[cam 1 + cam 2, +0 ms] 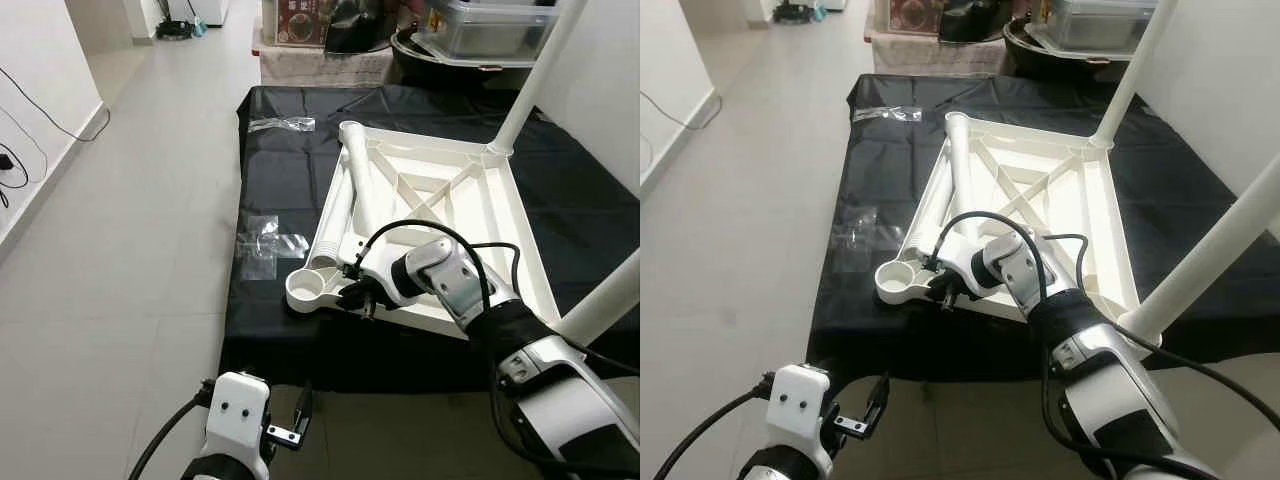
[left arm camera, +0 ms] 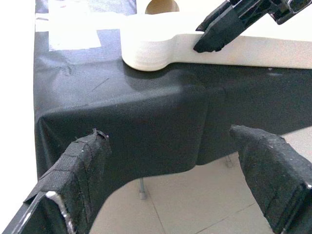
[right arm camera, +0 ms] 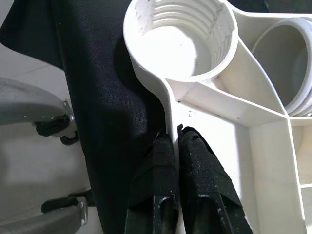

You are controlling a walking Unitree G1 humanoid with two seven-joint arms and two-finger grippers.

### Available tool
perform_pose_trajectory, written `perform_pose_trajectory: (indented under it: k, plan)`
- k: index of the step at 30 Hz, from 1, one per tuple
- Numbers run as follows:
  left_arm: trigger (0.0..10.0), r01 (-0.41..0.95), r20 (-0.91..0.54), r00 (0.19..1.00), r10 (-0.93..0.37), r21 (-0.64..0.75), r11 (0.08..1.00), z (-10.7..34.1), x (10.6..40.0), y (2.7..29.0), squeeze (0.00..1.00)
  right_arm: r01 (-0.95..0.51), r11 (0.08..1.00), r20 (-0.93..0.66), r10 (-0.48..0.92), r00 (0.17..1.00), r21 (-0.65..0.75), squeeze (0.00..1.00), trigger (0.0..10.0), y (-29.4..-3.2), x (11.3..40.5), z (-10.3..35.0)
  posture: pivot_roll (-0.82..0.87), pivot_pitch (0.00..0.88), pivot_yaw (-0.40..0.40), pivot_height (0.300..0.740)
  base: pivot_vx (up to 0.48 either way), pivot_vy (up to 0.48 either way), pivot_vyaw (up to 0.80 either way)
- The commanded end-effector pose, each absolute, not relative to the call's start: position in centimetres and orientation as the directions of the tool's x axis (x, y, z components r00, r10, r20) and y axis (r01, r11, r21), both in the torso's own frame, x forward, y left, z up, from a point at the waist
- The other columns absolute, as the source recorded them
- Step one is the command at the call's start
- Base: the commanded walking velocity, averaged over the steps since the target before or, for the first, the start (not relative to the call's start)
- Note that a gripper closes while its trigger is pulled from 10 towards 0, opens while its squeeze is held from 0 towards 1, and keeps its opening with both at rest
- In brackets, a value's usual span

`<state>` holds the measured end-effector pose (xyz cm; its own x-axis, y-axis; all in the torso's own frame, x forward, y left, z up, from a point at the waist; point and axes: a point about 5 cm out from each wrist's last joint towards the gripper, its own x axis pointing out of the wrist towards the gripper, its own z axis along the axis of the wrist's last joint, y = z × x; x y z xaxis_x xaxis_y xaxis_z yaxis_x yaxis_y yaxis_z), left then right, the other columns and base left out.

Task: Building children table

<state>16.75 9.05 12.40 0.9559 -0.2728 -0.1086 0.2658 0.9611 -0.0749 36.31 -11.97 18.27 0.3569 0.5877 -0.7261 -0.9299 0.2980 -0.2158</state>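
- Left eye view: I see the white tabletop (image 1: 430, 215) lying upside down on the black-draped counter (image 1: 580, 210), a loose leg (image 1: 350, 195) resting across it. My right gripper (image 1: 357, 297) sits at the near edge beside the threaded corner socket (image 1: 312, 287).
- Right eye view: my left gripper (image 1: 868, 418) is held a little above counter height over the floor (image 1: 730, 250), before the counter.
- Left wrist view: its fingers (image 2: 80, 178) are spread wide, holding nothing.
- Right wrist view: its fingers (image 3: 195, 170) pinch the tabletop's thin rim just beside the socket.
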Motion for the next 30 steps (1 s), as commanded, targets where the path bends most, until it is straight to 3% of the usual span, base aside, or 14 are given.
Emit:
perform_pose_trajectory:
  k: [1,5,6,14,15,16,17,23,30]
  plan:
    - [10.0,0.265,-0.129,0.952,-0.276,-0.095,0.959,12.1,16.6,8.7,0.00,-0.932,0.298,-0.740,0.577,0.346,-0.204,0.00,0.0,-12.0,36.2,17.8,-0.03,0.179,-0.086,0.740,0.000,0.000,0.00]
    - [10.0,0.265,-0.130,0.952,-0.276,-0.097,0.959,12.1,16.6,8.7,0.00,-0.939,0.280,-0.744,0.582,0.330,-0.198,0.00,0.4,-11.6,35.9,17.6,-0.03,0.183,-0.088,0.740,0.000,0.000,0.00]
    - [10.0,0.265,-0.131,0.952,-0.276,-0.098,0.959,12.1,16.6,8.7,0.00,-0.943,0.272,-0.750,0.580,0.318,-0.190,0.00,10.0,-11.4,35.7,17.4,-0.03,0.183,-0.088,0.740,0.000,0.000,0.00]
    - [10.0,0.264,-0.130,0.952,-0.275,-0.098,0.960,12.2,16.5,8.7,0.00,-0.937,0.282,-0.758,0.560,0.335,-0.206,0.00,10.0,-11.0,36.0,16.9,-0.03,0.185,-0.088,0.740,0.000,0.000,0.00]
    - [10.0,0.263,-0.130,0.953,-0.275,-0.099,0.960,12.1,16.5,8.7,0.00,-0.939,0.275,-0.759,0.561,0.330,-0.205,0.00,4.6,-11.0,36.0,16.8,-0.03,0.185,-0.088,0.740,0.000,0.000,0.00]
    - [10.0,0.263,-0.130,0.953,-0.275,-0.099,0.960,12.1,16.5,8.7,0.00,-0.939,0.275,-0.759,0.561,0.330,-0.205,0.00,4.6,-11.0,36.0,16.8,-0.03,0.185,-0.088,0.740,0.000,0.000,0.00]
    - [10.0,0.263,-0.130,0.953,-0.275,-0.100,0.960,12.2,16.6,8.7,0.00,-0.943,0.256,-0.770,0.550,0.323,-0.212,0.00,0.0,-11.2,36.0,16.7,-0.03,0.187,-0.091,0.740,0.000,0.000,0.00]
    - [10.0,0.262,-0.129,0.953,-0.274,-0.101,0.960,12.2,16.6,8.7,0.00,-0.953,0.198,-0.825,0.481,0.297,-0.228,0.00,0.0,-13.2,36.5,16.8,-0.03,0.187,-0.091,0.740,0.000,0.000,0.00]
    - [10.0,0.261,-0.128,0.953,-0.273,-0.102,0.960,12.1,16.7,8.6,0.00,-0.950,0.204,-0.859,0.413,0.304,-0.238,0.00,0.0,-16.4,37.1,17.5,-0.04,0.186,-0.094,0.740,0.000,0.000,0.00]
